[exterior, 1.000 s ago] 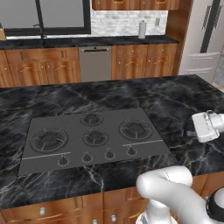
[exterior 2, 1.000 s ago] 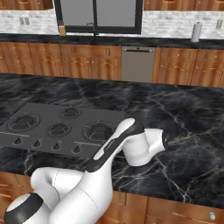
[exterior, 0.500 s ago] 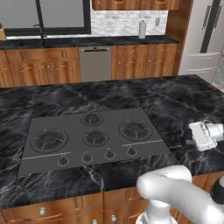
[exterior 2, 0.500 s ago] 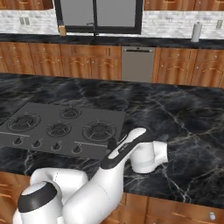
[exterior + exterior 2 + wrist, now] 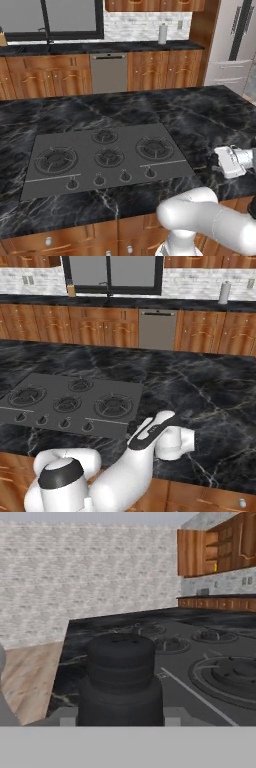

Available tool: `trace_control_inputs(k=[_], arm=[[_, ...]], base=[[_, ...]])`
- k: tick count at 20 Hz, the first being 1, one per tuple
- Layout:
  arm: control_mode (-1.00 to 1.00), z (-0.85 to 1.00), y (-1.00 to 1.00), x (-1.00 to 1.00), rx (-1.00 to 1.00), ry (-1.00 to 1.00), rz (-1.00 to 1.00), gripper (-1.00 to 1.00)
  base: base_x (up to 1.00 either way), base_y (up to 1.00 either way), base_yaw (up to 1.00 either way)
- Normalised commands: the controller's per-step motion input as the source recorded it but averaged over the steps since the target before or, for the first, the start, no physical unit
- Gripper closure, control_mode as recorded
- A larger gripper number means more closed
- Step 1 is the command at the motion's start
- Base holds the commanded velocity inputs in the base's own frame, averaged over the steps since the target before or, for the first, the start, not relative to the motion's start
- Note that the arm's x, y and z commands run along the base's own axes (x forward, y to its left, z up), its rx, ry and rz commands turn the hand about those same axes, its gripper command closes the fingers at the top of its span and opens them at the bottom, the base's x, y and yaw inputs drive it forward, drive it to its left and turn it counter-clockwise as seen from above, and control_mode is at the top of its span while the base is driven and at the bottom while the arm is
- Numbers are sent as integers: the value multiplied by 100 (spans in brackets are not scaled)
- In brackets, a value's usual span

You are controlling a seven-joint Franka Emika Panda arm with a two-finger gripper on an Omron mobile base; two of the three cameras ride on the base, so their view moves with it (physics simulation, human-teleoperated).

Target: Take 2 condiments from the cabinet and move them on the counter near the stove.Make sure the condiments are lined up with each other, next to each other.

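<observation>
My gripper (image 5: 120, 718) is shut on a dark condiment bottle (image 5: 120, 672) with a ridged round cap, seen close up in the hand view. In the left base view the gripper (image 5: 216, 161) hangs low over the black marble counter (image 5: 150, 107), just right of the stove (image 5: 105, 155). In the right base view my own arm hides the hand, right of the stove (image 5: 70, 401). Whether the bottle touches the counter cannot be told. Beyond the stove (image 5: 220, 667), the cabinet (image 5: 200, 552) stands open, with a small yellow item (image 5: 216, 566) on a shelf.
A white paper-towel roll (image 5: 162, 33) stands on the back counter, also visible in the right base view (image 5: 225, 292). A grey dishwasher (image 5: 107, 72) sits below it and a fridge (image 5: 235, 45) at the right. The counter's front edge runs close under my arm.
The hand has sunk lower toward the counter right of the stove, still shut on the bottle. The arm's elbow has shifted right with it.
</observation>
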Motion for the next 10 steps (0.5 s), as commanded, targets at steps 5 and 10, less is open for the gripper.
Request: trace_control_inputs(k=[5,10], arm=[[-100,-33,0,12,2,0,0,100],[-100,-30,0,12,5,0,0,100]], base=[[0,0,0],[0,0,0]])
